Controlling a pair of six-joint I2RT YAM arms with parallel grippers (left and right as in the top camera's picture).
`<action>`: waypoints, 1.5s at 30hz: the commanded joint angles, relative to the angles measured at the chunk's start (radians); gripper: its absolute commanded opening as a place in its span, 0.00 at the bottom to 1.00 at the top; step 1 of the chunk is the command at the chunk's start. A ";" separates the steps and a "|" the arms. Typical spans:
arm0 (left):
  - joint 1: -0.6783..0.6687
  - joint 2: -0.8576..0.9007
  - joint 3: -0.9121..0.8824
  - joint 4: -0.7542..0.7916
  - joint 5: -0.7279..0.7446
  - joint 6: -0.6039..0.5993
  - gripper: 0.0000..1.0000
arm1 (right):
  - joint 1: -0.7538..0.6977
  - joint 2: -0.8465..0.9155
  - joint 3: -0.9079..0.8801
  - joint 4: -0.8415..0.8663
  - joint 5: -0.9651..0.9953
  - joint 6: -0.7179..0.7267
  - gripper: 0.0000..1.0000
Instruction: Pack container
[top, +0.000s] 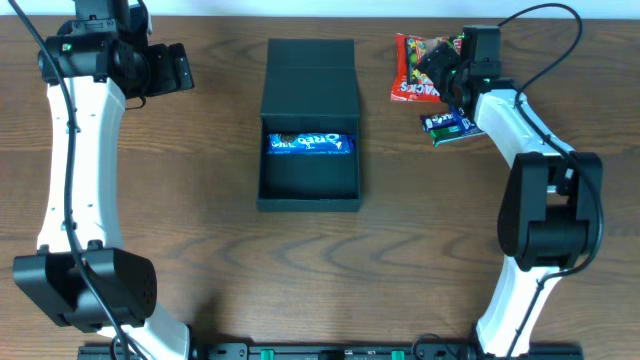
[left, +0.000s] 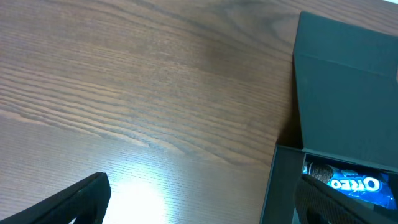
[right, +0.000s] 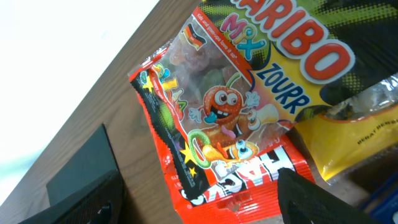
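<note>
I list: bare tabletop (top: 205, 190) wide open either side of the container (top: 262, 160), its flap lid (top: 311, 70) folded back behind it, an Oreo packet (top: 310, 143) across its rear half with front floor free, snack packets (top: 415, 78) crowding the far-right corner.

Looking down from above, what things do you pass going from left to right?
Black open left gripper → dark teal-black square cardboard box → shiny red plastic sweets bag.

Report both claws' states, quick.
Left claw: open, empty.
Right claw: open, holding nothing, hovering over the red bag.
</note>
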 joint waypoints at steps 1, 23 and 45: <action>0.003 0.004 0.004 0.002 -0.002 -0.003 0.95 | -0.011 0.040 0.002 0.016 -0.025 0.015 0.79; 0.003 0.004 0.004 0.001 -0.008 -0.004 0.95 | -0.029 0.100 0.002 0.112 0.014 0.067 0.71; 0.003 0.004 0.004 -0.003 -0.008 -0.003 0.95 | -0.040 0.182 0.002 0.238 -0.008 0.146 0.61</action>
